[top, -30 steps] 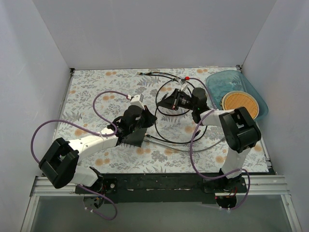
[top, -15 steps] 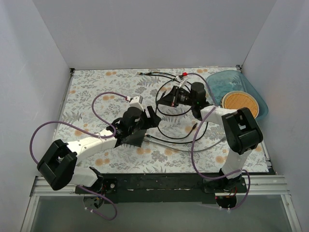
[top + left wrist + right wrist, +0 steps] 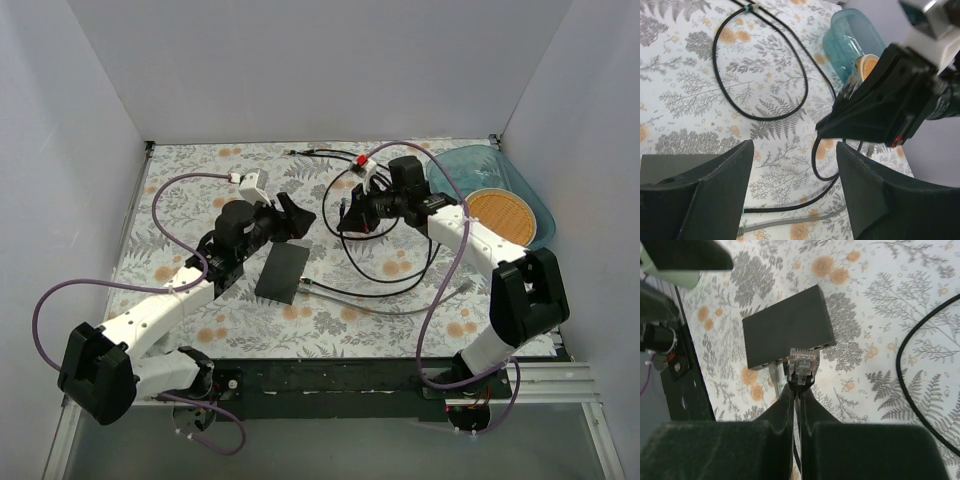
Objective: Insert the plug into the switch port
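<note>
The switch (image 3: pixel 283 272) lay flat on the bench (image 3: pixel 200 170), between the two arms and nearer the left one. It was a thin matte black box with square corners. From above, its long axis ran mostly near to far, with the far end leaning a bit to the right. In the right wrist view, the long edge with the little sockets faced that camera, and a grey cable (image 3: pixel 380 305) ran away from that edge across the bench.

The plug (image 3: pixel 804 362) was a small clear plastic connector with fine ridges across its front. It stuck out past the fingertips of the right tool (image 3: pixel 797 390) and pointed up and toward the far side. From above it was off to the switch's right and clear of it. That tool was pinched together on the black cable (image 3: pixel 360 270) right behind the plug, and the rest of the cable looped loosely over the cloth.

The left tool (image 3: pixel 290 222) hung just past the far end of the switch with its fingers spread apart and nothing between them.

The bench had a floral printed cover, grey ferns and orange blooms. At far right sat a see-through blue plastic tray (image 3: pixel 440 170) with a round woven tan mat (image 3: pixel 502 213) inside it.
</note>
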